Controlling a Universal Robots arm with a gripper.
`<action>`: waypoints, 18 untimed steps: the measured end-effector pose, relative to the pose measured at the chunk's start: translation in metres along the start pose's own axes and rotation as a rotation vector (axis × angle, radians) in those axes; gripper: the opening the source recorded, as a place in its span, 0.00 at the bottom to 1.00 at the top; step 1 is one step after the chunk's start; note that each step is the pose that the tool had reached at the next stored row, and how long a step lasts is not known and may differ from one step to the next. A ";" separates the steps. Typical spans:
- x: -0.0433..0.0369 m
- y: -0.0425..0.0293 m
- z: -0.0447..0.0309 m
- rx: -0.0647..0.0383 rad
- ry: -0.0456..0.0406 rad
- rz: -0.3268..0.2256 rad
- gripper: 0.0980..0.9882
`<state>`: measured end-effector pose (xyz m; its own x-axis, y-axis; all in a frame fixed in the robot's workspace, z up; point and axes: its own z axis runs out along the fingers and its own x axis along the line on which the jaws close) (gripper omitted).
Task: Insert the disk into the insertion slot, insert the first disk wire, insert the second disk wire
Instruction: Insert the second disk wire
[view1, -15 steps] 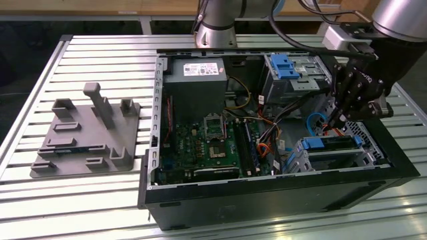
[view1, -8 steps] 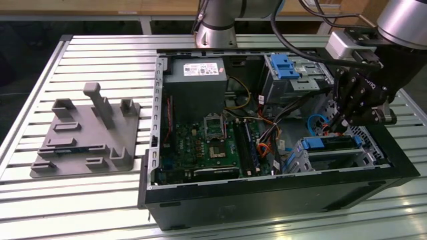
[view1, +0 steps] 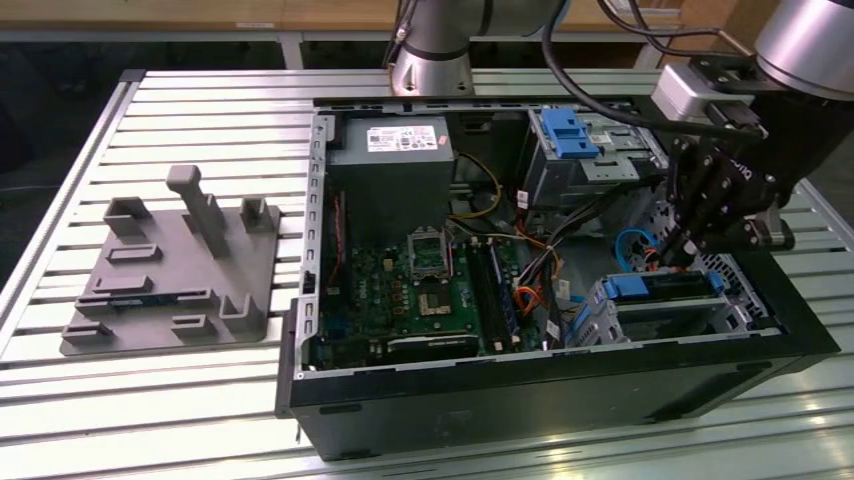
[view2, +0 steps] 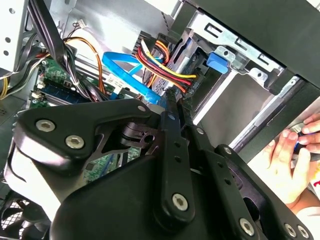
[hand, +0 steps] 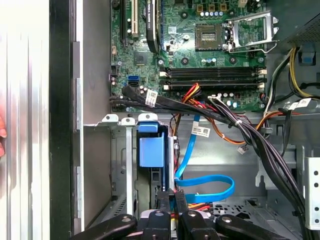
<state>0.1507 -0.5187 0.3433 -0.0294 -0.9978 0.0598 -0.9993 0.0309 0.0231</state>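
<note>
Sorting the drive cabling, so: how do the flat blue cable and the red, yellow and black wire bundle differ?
The flat blue cable is one single-coloured ribbon bent in a wide loop; the wire bundle is several thin round strands, red, yellow and black, running side by side. Both run to the disk's end, just beyond the gripper.

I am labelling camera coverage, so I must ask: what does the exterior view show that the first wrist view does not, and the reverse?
Exterior view, not the first wrist view: the grey fixture plate on the slatted table, and the power supply with its white label.
First wrist view, not the exterior view: a small blue socket at the motherboard's edge.
Both: the motherboard, the disk seated in the insertion slot, the blue cable, and the gripper close to the disk.
</note>
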 end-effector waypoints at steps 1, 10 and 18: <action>0.0004 0.0000 0.0000 0.000 0.0001 0.000 0.07; 0.0053 -0.0006 0.0008 0.000 -0.0131 0.000 0.07; 0.0093 -0.0008 0.0011 -0.001 -0.0406 -0.001 0.07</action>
<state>0.1512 -0.5281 0.3427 -0.0294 -0.9994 0.0193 -0.9993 0.0298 0.0244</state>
